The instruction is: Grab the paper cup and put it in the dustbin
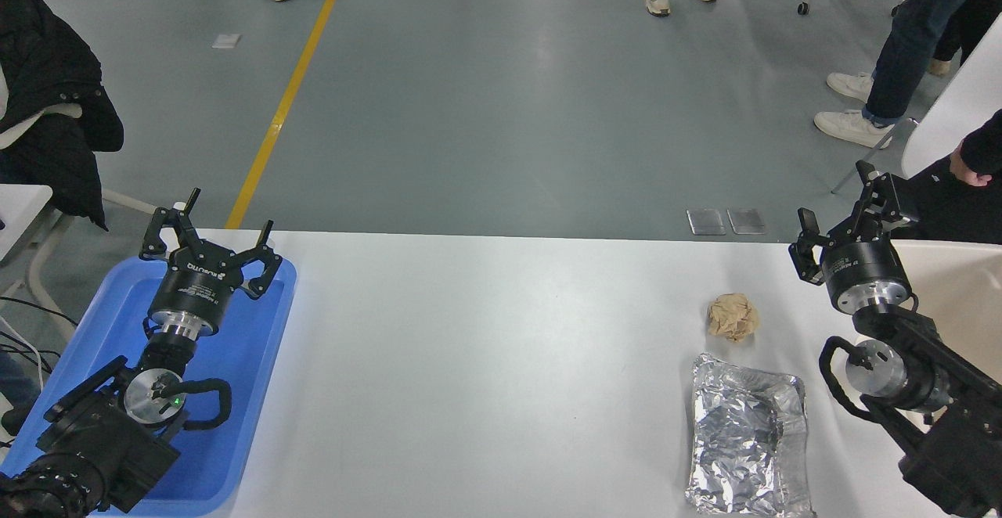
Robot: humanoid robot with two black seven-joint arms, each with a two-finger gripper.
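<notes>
No paper cup shows anywhere in the head view. The cream-beige dustbin (959, 287) stands at the table's right edge, partly cut off by the picture and partly behind my right arm. My right gripper (839, 203) is open and empty, held by the dustbin's far-left corner and pointing away from me. My left gripper (213, 224) is open and empty, parked above the blue tray (235, 393) at the lower left.
A crumpled brown paper ball (733, 316) lies left of the dustbin. A crinkled foil tray (747, 436) sits in front of it near the table's front edge. A person's hand (967, 170) and legs are at the far right beyond the table.
</notes>
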